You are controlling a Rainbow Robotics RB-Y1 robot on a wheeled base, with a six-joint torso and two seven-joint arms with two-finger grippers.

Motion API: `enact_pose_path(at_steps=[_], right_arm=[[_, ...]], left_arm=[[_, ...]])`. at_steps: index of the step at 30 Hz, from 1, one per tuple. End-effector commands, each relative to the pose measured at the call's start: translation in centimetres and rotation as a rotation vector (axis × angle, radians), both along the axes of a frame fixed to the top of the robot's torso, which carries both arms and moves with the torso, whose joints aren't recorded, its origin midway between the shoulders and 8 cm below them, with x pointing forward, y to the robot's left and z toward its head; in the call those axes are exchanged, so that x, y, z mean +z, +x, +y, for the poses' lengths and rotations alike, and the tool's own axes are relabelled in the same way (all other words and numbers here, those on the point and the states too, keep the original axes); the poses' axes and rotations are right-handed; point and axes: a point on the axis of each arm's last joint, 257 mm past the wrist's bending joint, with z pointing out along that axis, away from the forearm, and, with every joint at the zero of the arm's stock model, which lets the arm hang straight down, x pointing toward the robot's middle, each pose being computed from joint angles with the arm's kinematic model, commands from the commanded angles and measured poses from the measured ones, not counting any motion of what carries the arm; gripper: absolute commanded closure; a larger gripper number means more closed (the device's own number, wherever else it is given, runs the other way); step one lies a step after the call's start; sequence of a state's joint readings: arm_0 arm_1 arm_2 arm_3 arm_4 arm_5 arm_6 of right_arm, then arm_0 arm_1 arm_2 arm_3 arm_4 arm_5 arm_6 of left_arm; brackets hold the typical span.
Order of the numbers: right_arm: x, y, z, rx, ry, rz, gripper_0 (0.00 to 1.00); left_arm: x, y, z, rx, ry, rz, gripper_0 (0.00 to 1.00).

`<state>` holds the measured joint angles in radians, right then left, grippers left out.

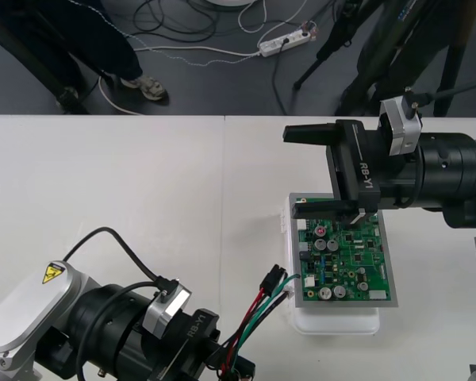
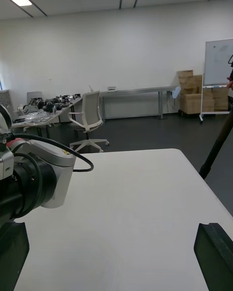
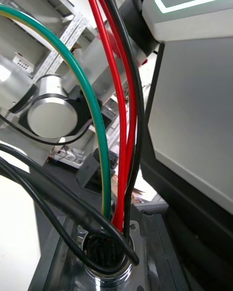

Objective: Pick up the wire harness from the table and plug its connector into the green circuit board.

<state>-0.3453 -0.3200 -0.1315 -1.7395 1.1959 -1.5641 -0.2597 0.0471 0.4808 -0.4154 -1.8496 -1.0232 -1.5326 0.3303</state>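
The harness is off the table, its socket clamped in the left gripper, and its plug hangs just beside the green board, seemingly not yet pushed in, while the right gripper hovers spread wide over the board's far edge.

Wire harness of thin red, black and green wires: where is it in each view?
Front view: the wire harness runs from the left gripper to beside the green circuit board.
Left wrist view: its wires rise from its round metal socket.
Right wrist view: the silver left arm that holds it.
Shared landmark: left arm.
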Motion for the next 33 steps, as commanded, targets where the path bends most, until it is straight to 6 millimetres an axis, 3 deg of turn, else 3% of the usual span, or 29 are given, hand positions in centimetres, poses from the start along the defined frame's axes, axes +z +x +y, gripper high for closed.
enact_pose_path(at_steps=[1,18,25,33], right_arm=[[-0.2,-0.9,-1.1,0.038,-0.061,0.039,0.00],[0.8,-1.0,-4.0,0.049,-0.055,0.083,0.00],[1.4,-1.0,-4.5,0.056,-0.039,0.096,0.00],[1.7,-0.4,-3.8,0.097,-0.027,0.149,0.00]], left_arm=[[2.3,-1.5,-0.9,-0.095,-0.018,0.047,1.00],[3.5,2.3,-2.5,0.035,-0.024,0.108,1.00],[3.7,3.2,-2.7,0.058,-0.018,0.119,1.00],[3.9,3.9,-3.0,0.085,-0.016,0.130,1.00]])
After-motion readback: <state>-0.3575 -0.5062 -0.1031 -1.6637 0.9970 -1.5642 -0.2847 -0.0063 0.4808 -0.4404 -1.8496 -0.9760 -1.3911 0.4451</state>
